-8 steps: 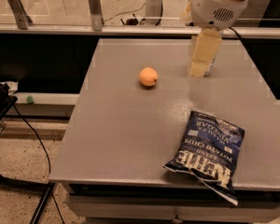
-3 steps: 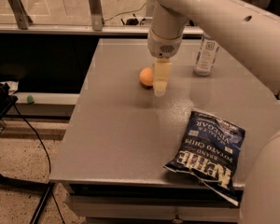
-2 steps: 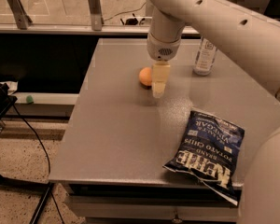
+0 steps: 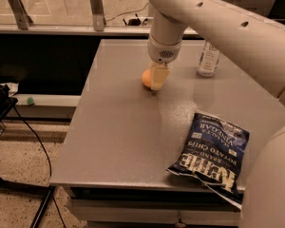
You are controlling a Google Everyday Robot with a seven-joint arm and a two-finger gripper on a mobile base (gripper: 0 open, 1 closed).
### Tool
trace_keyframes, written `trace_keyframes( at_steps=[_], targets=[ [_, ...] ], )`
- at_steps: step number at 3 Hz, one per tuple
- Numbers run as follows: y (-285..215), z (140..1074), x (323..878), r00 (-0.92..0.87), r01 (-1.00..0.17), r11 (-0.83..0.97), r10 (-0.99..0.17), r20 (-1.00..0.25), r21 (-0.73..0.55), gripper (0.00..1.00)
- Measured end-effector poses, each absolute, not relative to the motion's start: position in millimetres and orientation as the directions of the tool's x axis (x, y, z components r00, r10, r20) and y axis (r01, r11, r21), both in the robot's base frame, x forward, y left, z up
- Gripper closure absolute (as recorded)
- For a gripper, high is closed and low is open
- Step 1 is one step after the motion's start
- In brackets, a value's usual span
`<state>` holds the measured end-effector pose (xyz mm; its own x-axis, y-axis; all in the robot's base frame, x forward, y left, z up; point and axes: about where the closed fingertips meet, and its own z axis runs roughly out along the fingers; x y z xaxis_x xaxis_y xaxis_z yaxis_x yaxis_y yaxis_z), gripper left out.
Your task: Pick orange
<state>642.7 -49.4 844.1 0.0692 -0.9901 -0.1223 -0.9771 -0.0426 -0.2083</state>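
The orange is a small round orange-yellow fruit on the grey table, left of centre toward the back. My gripper hangs from the white arm that reaches down from the top of the view. Its pale fingers come down right at the orange's right side and cover part of it. Only the left part of the fruit shows.
A dark blue chip bag lies on the table's front right. A clear plastic bottle stands at the back right. The arm's large white links fill the right edge. A black cable and floor lie off the table's left edge.
My gripper has moved left across the table from beside the bottle to the orange, and in the last second it has closed in further against the fruit's right side.
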Motion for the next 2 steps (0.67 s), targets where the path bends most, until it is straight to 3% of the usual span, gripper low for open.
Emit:
trace_keyframes(
  at_steps=[2],
  targets=[
    [-48.5, 841.1, 643.2, 0.07, -0.978, -0.044, -0.99, -0.122, -0.206, 0.91]
  ],
)
